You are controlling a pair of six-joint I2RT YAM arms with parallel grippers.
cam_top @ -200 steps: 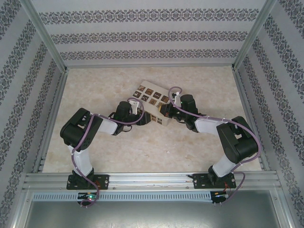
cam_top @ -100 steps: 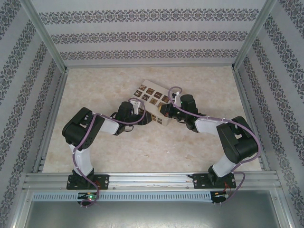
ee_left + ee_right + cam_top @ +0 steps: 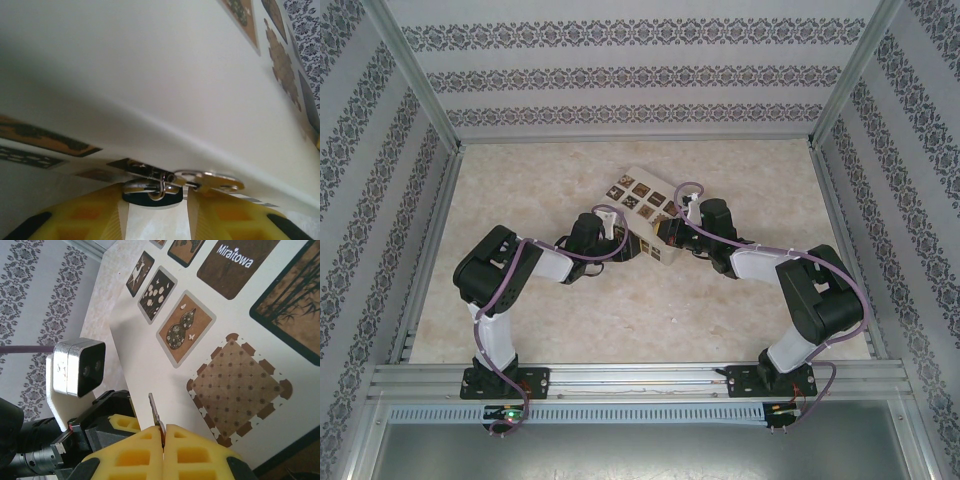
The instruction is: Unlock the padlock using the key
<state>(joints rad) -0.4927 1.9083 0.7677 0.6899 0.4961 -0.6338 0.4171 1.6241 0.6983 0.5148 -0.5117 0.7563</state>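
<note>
Right gripper [image 3: 163, 429] pinched fully closed on the key [image 3: 155, 412], lower centre of the right wrist view, near the cream box [image 3: 145, 360]. Left gripper [image 3: 156, 212] flanks the padlock [image 3: 152, 196], lower centre of its view; clamping cannot be confirmed.

Beige marbled table [image 3: 520, 190], cream patterned box [image 3: 638, 190] on it

- A cream box [image 3: 638, 192] printed with dark brown patterned squares lies on the beige marbled table [image 3: 540, 180].
- One square reads "Miraitowa".
- Striped floral wallpaper [image 3: 620, 75] lines the surrounding walls.
</note>
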